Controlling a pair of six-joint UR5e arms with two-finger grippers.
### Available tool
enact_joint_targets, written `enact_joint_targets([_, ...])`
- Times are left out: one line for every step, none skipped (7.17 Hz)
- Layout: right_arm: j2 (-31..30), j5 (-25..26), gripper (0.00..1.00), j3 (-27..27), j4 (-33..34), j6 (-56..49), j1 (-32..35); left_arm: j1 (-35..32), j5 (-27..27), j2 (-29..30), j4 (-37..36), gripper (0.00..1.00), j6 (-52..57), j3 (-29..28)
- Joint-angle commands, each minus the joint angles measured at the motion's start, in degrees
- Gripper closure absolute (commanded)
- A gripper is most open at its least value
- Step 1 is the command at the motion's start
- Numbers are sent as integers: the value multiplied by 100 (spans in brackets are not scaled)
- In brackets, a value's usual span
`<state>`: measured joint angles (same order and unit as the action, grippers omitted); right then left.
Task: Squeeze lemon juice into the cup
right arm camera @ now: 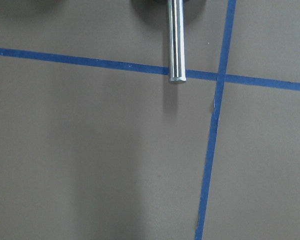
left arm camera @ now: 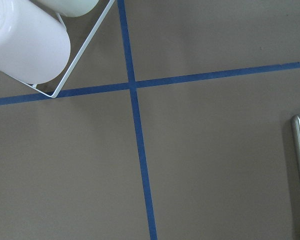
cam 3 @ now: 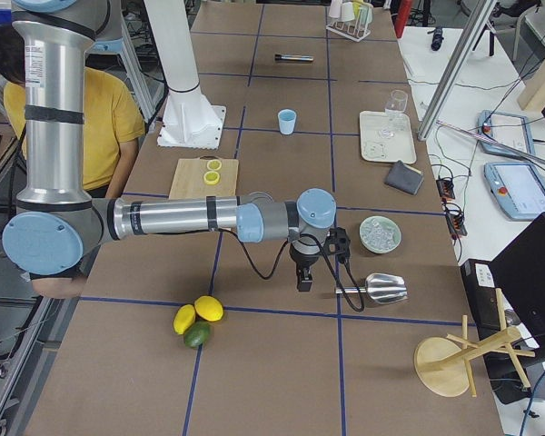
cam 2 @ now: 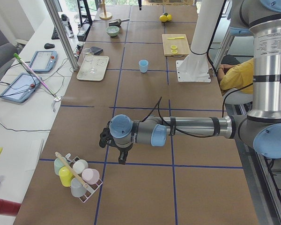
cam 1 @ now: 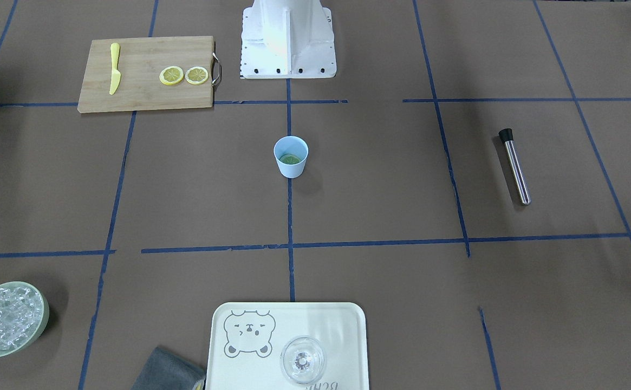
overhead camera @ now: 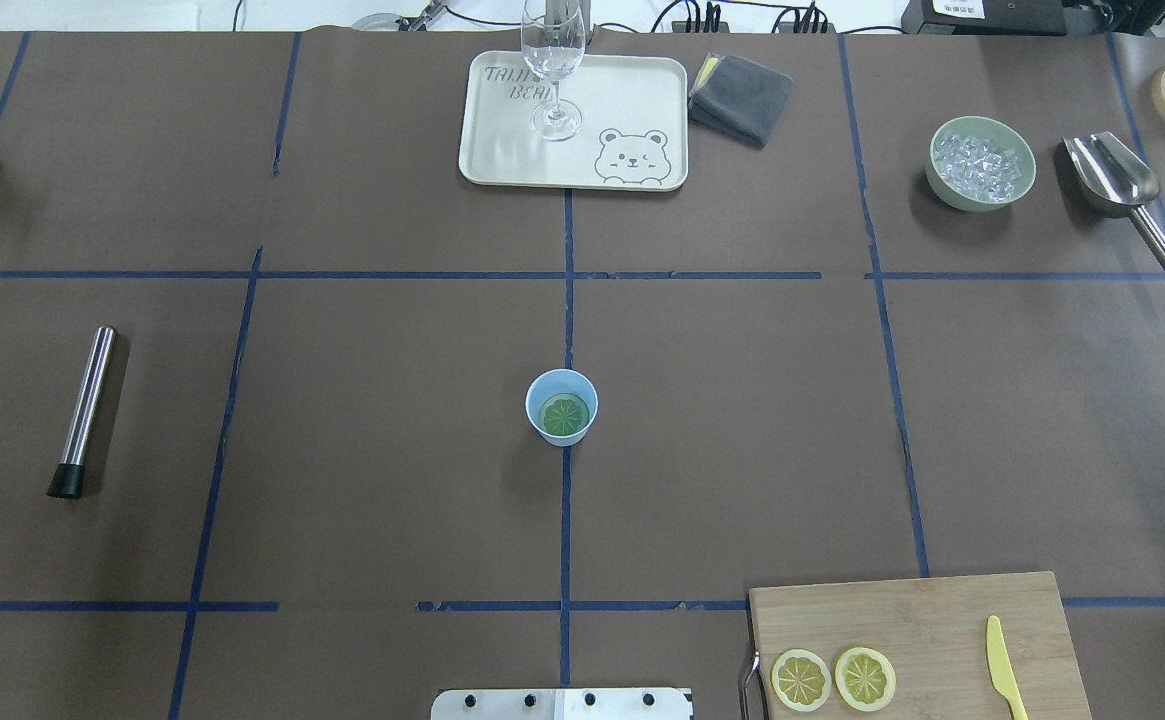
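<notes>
The left gripper hangs pointing down over the table, near a wire rack of pastel cups. Whether its fingers are apart or together cannot be told. The right gripper also points down, just beside a metal ice scoop, and its fingers cannot be judged either. A pale-green bowl of ice sits beyond the scoop. Well away from both, the light-blue cup stands upright at the table's centre on a blue tape line, with a greenish citrus slice lying flat inside. Two lemon slices lie side by side on the bamboo cutting board, apart from the yellow knife.
</notes>
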<state>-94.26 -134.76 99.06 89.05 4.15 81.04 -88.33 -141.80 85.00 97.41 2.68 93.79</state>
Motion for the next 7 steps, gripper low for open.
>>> enact_joint_targets([48, 11, 0, 8, 34, 7, 9, 0, 3, 8, 15, 0, 5, -1])
enact_joint_targets([66, 2, 0, -9, 51, 7, 87, 0, 3, 8, 15, 0, 5, -1])
enact_joint_targets([110, -15, 0, -27, 199, 7, 140, 0, 3, 17, -2, 0, -4, -10])
enact_joint_targets([223, -15, 0, -36, 384, 7, 193, 0, -6, 25, -20, 0, -4, -10])
enact_joint_targets([215, -24, 0, -36, 385, 7, 193, 0, -6, 43, -29, 0, -4, -27])
enact_joint_targets([198, -24, 0, -10, 385, 7, 211, 0, -6, 69, -29, 0, -4, -27])
enact_joint_targets([180, 2, 0, -27, 377, 7, 246, 0, -6, 69, -29, 0, -4, 8])
